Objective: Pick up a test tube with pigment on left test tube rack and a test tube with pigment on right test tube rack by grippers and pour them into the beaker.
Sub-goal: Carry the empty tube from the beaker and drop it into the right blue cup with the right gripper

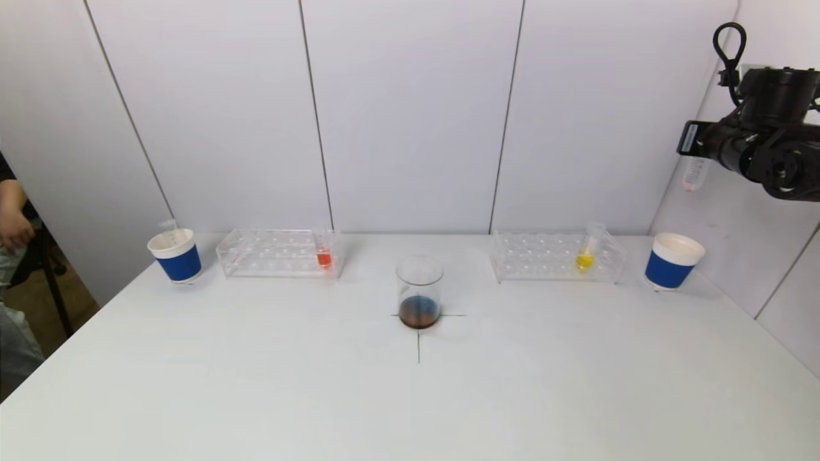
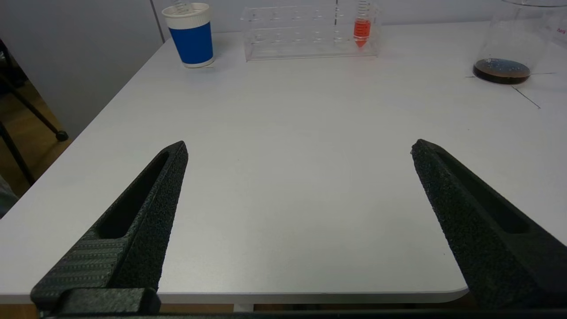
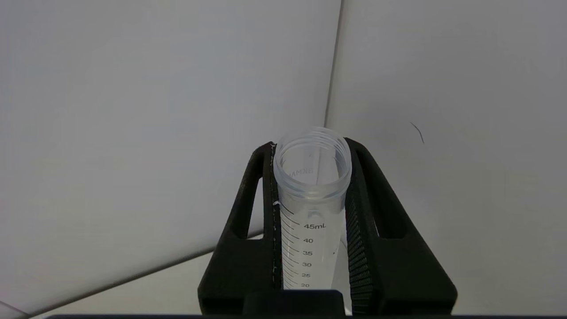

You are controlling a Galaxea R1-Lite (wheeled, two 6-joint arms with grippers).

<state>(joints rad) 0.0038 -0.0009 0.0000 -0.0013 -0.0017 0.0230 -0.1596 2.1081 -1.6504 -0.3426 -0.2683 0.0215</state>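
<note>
A glass beaker (image 1: 419,291) with dark liquid stands at the table's middle on a cross mark; it also shows in the left wrist view (image 2: 509,40). The left clear rack (image 1: 275,253) holds a tube of red pigment (image 1: 324,253), also seen from the left wrist (image 2: 362,26). The right clear rack (image 1: 554,256) holds a tube of yellow pigment (image 1: 586,253). My right gripper (image 3: 310,148) is raised high at the far right (image 1: 693,142), above the right cup, shut on a clear, empty-looking graduated tube (image 3: 312,212). My left gripper (image 2: 299,145) is open and empty over the table's near left edge.
A blue-and-white paper cup (image 1: 176,256) with a clear tube in it stands left of the left rack. A second such cup (image 1: 672,259) stands right of the right rack. A person's arm (image 1: 13,224) is at the far left, off the table.
</note>
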